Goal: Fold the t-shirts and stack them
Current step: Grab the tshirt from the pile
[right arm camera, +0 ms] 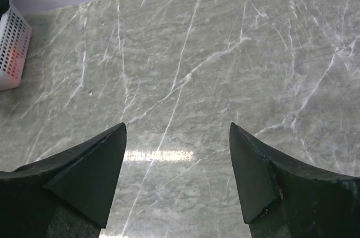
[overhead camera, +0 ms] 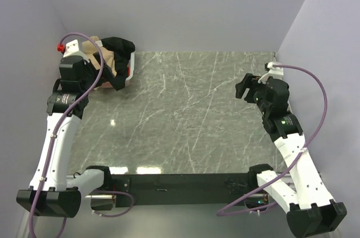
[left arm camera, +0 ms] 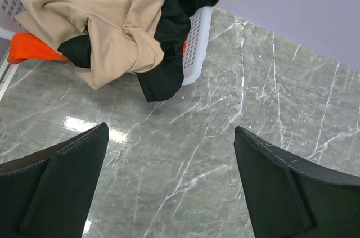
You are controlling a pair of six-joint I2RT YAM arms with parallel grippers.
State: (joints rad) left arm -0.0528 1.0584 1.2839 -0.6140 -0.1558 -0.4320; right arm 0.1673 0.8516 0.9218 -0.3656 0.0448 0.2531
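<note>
In the upper left of the left wrist view, the tan shirt (left arm camera: pixel 101 18) lies tangled over the black shirt (left arm camera: pixel 180 13), both spilling over the basket (left arm camera: pixel 197 41) rim. The left gripper (left arm camera: pixel 170 131) and right gripper (right arm camera: pixel 176 128) gape wide, holding nothing. Pulling the tan shirt could drag the black shirt along or tip the basket.

Left end effector (left arm camera: pixel 170 137) spread wide, right end effector (right arm camera: pixel 176 134) parted, both empty

A white plastic lattice basket (left arm camera: pixel 198 41) sits at the far left corner of the grey-green veined marble counter (overhead camera: pixel 191 114).
</note>
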